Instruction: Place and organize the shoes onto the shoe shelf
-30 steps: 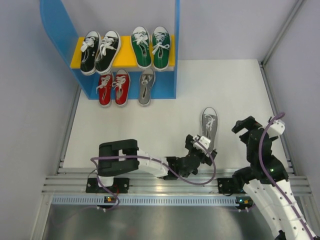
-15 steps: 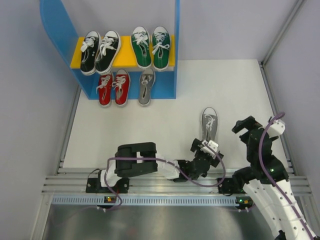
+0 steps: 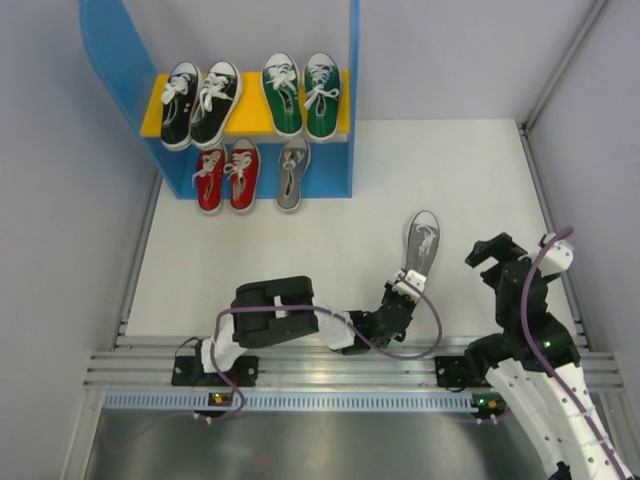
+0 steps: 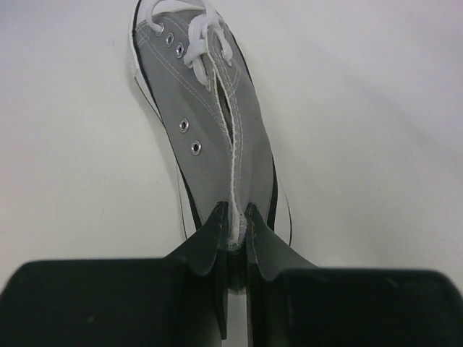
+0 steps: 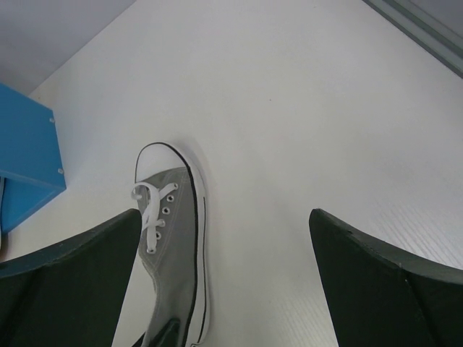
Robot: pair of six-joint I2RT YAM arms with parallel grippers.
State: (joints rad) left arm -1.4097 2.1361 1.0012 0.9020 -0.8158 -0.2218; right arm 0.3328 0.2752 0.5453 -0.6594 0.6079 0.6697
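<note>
A loose grey shoe [image 3: 421, 243] lies on the white table, toe pointing away from the arms; it also shows as grey shoe [image 4: 217, 137] and grey shoe [image 5: 173, 253]. My left gripper [image 3: 404, 290] is shut on its heel end, and the left gripper [image 4: 233, 215] pinches the grey upper flat between its fingers. The right gripper [image 3: 490, 250] hovers just right of the shoe; the right gripper [image 5: 224, 278] is open and holds nothing. The blue shoe shelf [image 3: 352, 100] holds a black pair [image 3: 200, 103] and a green pair [image 3: 301, 93] on its yellow board [image 3: 251, 120], with a red pair [image 3: 226, 175] and one grey shoe [image 3: 292, 171] below.
An aluminium rail [image 3: 330, 365] runs along the near edge by the arm bases. Another rail [image 3: 545, 200] borders the table's right side, with grey walls behind. A corner of the blue shelf [image 5: 25, 159] shows at the left of the right wrist view.
My left gripper reached the loose grey shoe's heel and closed on it from fully open. The shoe has tipped and shifted slightly. The right arm has stayed put.
</note>
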